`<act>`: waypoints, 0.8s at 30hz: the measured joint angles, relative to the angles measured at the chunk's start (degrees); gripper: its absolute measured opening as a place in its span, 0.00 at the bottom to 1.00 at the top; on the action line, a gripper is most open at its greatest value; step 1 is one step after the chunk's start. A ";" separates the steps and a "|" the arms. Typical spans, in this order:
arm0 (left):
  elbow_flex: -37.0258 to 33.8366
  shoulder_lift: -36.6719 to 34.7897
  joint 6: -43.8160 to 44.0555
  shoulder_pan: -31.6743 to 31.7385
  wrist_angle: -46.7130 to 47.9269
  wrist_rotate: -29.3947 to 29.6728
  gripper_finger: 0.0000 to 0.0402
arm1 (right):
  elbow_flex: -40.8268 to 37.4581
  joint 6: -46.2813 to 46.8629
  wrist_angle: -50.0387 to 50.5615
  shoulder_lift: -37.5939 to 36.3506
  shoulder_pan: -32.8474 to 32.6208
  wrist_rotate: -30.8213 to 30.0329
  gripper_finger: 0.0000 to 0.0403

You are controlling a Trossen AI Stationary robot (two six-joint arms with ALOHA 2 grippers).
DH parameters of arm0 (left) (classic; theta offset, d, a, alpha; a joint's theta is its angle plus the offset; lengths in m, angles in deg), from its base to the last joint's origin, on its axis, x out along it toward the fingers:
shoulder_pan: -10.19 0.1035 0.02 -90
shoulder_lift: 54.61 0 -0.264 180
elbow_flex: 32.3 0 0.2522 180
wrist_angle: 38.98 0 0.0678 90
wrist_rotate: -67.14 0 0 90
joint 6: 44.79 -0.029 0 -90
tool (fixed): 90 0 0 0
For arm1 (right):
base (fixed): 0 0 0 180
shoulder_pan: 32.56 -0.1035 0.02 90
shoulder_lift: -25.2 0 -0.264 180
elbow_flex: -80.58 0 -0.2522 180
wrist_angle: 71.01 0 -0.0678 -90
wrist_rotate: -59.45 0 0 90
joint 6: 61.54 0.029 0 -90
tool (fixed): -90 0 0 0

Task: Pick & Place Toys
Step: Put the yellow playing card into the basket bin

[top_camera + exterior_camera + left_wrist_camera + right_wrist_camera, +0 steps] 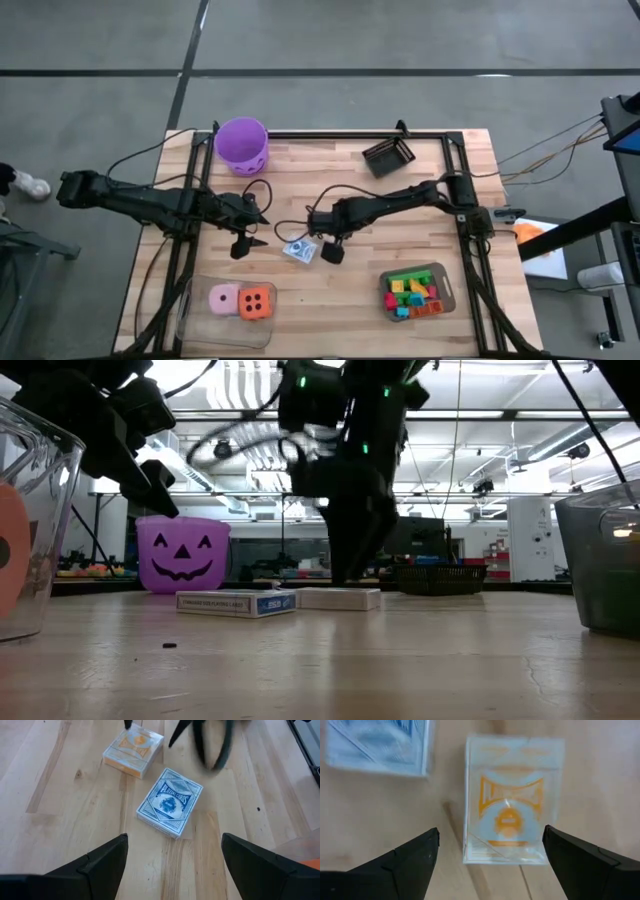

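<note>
Two card packs lie flat on the table near its middle: a blue-white one [170, 802] and an orange-white one [510, 800], side by side [235, 602] [340, 598]. My right gripper [490, 860] is open and low over the orange-white pack, a finger standing off each side of it; it also shows in the high view [320, 238]. My left gripper [172, 865] is open just left of the packs, facing the blue-white one [297, 250], above the table [255, 232]. Pink and orange dice [243, 301] sit in a clear bin. Coloured bricks [412, 293] lie in the grey tray.
The purple bucket [242, 145] stands at the far left of the table and a small black basket [390, 156] at the far right. The clear bin [200, 322] is at the near left and the grey tray [445, 290] at the near right.
</note>
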 joint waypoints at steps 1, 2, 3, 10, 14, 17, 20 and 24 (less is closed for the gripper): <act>0.00 0.00 0.00 0.00 -0.02 0.00 0.81 | -0.14 -0.70 0.16 0.68 0.00 0.04 0.87; 0.00 0.00 0.02 0.00 -0.02 0.00 0.81 | -0.13 -1.26 0.12 1.33 0.00 -0.30 0.87; 0.00 0.00 0.01 0.00 -0.02 0.00 0.81 | -0.11 -1.71 -0.01 1.44 0.03 -0.23 0.87; 0.00 0.00 -0.01 0.00 -0.02 0.00 0.81 | -0.43 -2.82 -0.48 3.72 0.07 -2.65 0.87; 0.00 0.00 0.00 0.00 -0.03 0.00 0.81 | -0.45 -2.68 -0.30 4.11 0.06 -7.95 0.87; 0.00 0.00 -0.01 0.00 -0.02 0.00 0.81 | 0.35 -2.46 0.97 4.23 0.24 -9.08 0.87; 0.00 0.00 0.00 0.00 -0.04 0.00 0.81 | 1.75 -2.32 3.12 4.43 0.10 -9.21 0.87; 0.00 0.00 0.00 0.00 -0.02 0.00 0.81 | 2.68 -2.29 5.74 4.59 -0.13 -11.93 0.87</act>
